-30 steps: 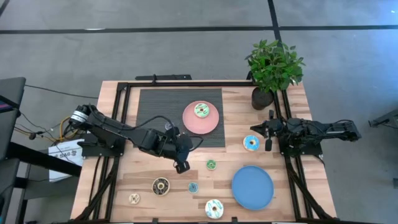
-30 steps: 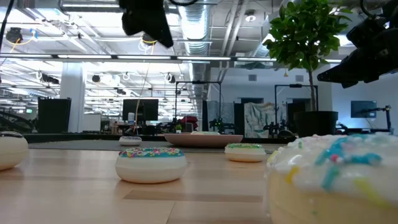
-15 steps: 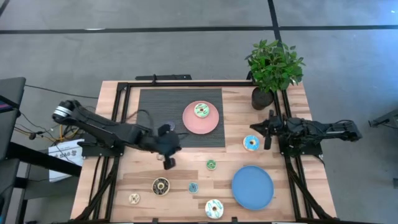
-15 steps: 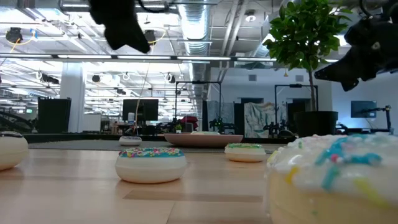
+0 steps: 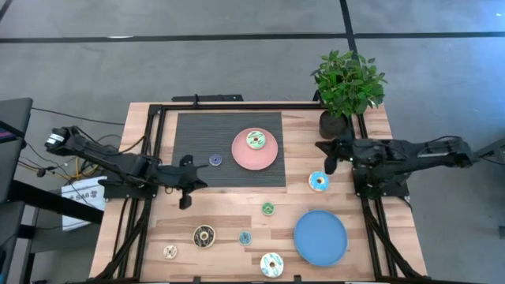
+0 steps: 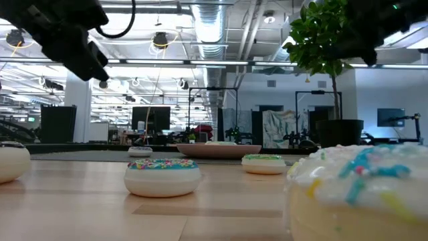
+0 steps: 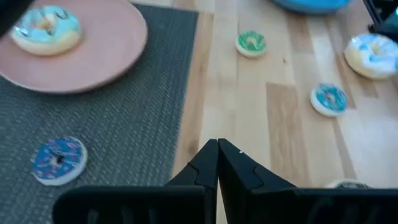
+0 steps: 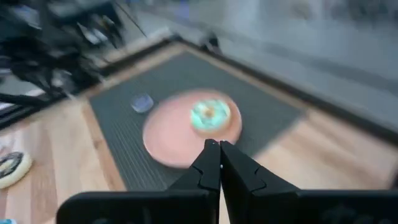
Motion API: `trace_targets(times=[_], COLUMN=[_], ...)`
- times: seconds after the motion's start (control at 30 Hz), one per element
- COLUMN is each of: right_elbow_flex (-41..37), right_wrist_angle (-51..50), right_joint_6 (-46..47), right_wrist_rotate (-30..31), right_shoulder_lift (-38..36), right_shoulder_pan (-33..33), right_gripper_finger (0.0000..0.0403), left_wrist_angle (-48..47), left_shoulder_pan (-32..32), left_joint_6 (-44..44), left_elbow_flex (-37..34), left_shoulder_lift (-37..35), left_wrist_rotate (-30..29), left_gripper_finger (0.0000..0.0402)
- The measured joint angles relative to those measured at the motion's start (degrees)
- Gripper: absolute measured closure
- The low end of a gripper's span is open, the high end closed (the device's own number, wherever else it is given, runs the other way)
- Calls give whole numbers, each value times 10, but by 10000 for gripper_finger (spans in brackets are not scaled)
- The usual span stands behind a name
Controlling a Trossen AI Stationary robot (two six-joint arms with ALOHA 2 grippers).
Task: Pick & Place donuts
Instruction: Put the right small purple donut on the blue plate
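Observation:
Several donuts lie flat on the table. A green-iced one (image 5: 256, 140) sits on the pink plate (image 5: 268, 158); a small purple one (image 5: 215, 160) rests on the dark mat. On the wood lie a blue-iced one (image 5: 319, 182), a small green one (image 5: 267, 208), a chocolate one (image 5: 204, 235), a small blue one (image 5: 245, 237), a cream one (image 5: 170, 252) and a white one (image 5: 271, 264). My left gripper (image 5: 185, 201) hangs shut and empty over the mat's near edge, close to its left corner. My right gripper (image 5: 330, 162) is shut and empty above the wood beyond the blue-iced donut.
A blue plate (image 5: 320, 237) lies near the table's near right corner. A potted plant (image 5: 347, 87) stands at the far right corner, close to my right arm. The ribbed dark mat (image 5: 197, 130) covers the far middle. Bare wood lies between the mat and the near row of donuts.
My left gripper has drawn back toward the table's left edge, away from the middle of the table, staying shut. The purple donut on the mat now shows uncovered. My right gripper has risen and swung toward the far edge, off the blue-iced donut's side.

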Motion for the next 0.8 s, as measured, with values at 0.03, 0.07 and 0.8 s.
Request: trace_targets(times=[0.03,0.07,0.8], right_elbow_flex=[31,61,151], right_wrist_angle=[-58,-117,-487], right_joint_6=[43,88,370], right_wrist_rotate=[1,1,-159], right_shoulder_lift=[25,50,269], right_shoulder_pan=[0,0,-128], right_gripper_finger=[403,403,324], left_wrist_angle=[-1,-5,10], left_shoulder_pan=[2,4,30], left_joint_6=[0,3,20], left_elbow_flex=[-4,-6,-7], left_shoulder_lift=[-6,-9,-7], left_wrist_rotate=[0,-1,0], left_gripper_finger=[401,401,401])
